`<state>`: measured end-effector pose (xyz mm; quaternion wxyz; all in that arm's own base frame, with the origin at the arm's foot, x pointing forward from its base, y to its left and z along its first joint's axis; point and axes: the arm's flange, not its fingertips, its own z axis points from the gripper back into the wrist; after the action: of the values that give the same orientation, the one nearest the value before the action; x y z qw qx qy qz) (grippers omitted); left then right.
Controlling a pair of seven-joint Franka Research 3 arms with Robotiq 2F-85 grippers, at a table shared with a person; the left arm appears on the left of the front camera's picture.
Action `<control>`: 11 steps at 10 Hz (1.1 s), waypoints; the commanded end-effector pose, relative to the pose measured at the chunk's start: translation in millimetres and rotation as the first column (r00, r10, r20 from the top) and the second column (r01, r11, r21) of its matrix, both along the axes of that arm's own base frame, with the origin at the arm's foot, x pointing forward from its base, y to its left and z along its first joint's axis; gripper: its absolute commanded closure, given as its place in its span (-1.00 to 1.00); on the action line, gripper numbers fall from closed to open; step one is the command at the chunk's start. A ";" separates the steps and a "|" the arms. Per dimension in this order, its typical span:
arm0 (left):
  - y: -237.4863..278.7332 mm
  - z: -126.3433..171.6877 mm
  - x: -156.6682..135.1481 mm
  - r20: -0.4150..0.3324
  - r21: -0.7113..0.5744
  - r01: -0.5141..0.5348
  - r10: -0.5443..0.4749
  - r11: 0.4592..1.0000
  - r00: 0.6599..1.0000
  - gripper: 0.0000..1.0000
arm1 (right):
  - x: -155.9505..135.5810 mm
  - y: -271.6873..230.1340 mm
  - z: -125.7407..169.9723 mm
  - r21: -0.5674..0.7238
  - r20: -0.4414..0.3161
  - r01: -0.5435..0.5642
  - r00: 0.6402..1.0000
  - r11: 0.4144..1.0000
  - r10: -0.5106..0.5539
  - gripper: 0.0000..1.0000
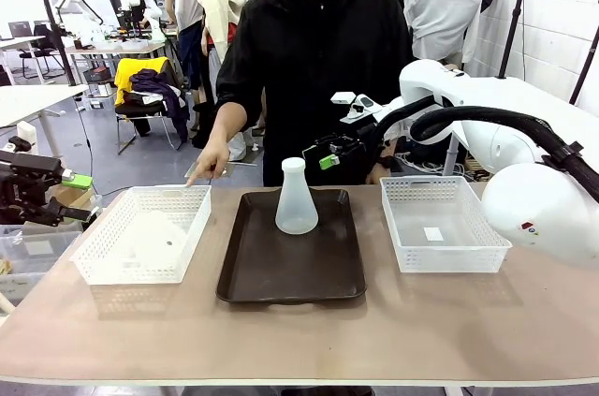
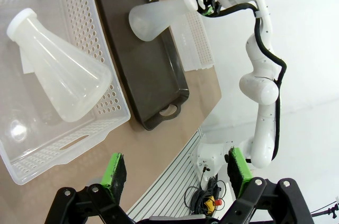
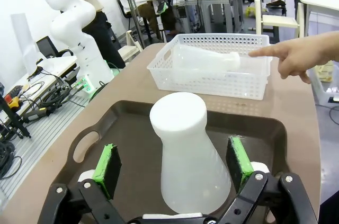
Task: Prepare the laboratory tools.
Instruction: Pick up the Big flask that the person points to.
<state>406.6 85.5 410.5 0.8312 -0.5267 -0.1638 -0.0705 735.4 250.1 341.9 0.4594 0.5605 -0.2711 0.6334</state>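
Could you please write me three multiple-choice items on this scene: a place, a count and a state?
1. Where does the upright flask stand?
A. on the brown tray
B. on the bare table
C. in a hand
2. How many white mesh baskets are there?
A. one
B. two
C. three
3. How does the second flask sit in the left basket?
A. upright
B. on its side
C. upside down
Answers: 1 A, its base rests on the tray; 2 B, left basket and right basket flank the tray; 3 B, its neck points sideways.

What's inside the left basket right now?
One flask lies on its side in the basket. Its cloudy body blurs the floor beneath, so anything under it cannot be told.
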 end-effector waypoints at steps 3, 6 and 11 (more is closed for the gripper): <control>1.1 1.6 -0.3 0.005 -0.004 -0.002 0.002 1.000 1.000 -1.00 | -0.2 0.7 0.2 0.003 0.006 -0.003 1.000 1.000 0.003 -1.00; 1.1 1.6 -0.3 0.005 -0.004 -0.002 0.002 1.000 1.000 -1.00 | -0.2 0.7 0.2 0.003 0.006 -0.003 1.000 1.000 0.003 -1.00; 1.1 1.6 -0.3 0.005 -0.004 -0.002 0.002 1.000 1.000 -1.00 | -0.2 0.7 0.2 0.003 0.006 -0.003 1.000 1.000 0.003 -1.00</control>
<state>406.6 85.5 410.5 0.8312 -0.5267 -0.1638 -0.0705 735.4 250.1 341.9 0.4594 0.5605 -0.2711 0.6334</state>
